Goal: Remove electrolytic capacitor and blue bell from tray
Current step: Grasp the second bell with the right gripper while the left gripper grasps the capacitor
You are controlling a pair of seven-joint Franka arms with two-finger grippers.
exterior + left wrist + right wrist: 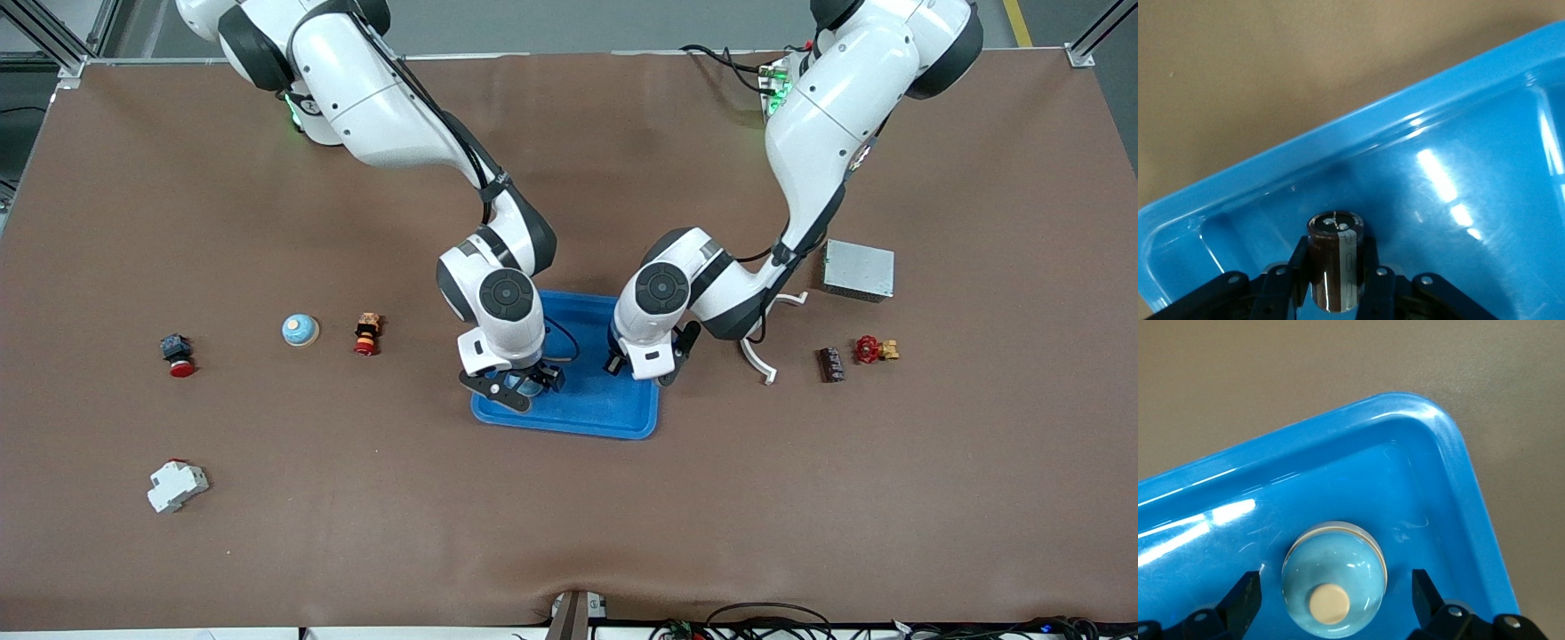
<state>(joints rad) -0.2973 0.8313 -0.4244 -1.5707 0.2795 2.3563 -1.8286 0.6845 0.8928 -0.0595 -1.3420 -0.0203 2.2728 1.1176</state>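
A blue tray (605, 413) lies at the table's middle. My left gripper (645, 363) is low over the part of the tray toward the left arm's end. It is shut on a dark brown capacitor (1336, 260) with a grey stripe, held upright just above the tray floor (1458, 173); its fingers (1298, 260) press on both sides. My right gripper (516, 384) is open over the tray's corner toward the right arm's end. A light blue bell (1338, 560) with a cream button sits on the tray floor between its spread fingers (1248, 587), untouched.
On the table toward the right arm's end are a second light blue bell (300, 330), an orange-red button part (366, 333), a red push button (178, 354) and a white breaker (176, 485). Toward the left arm's end are a grey metal box (857, 269), a brown block (830, 364), a red valve (875, 349) and a white bracket (760, 356).
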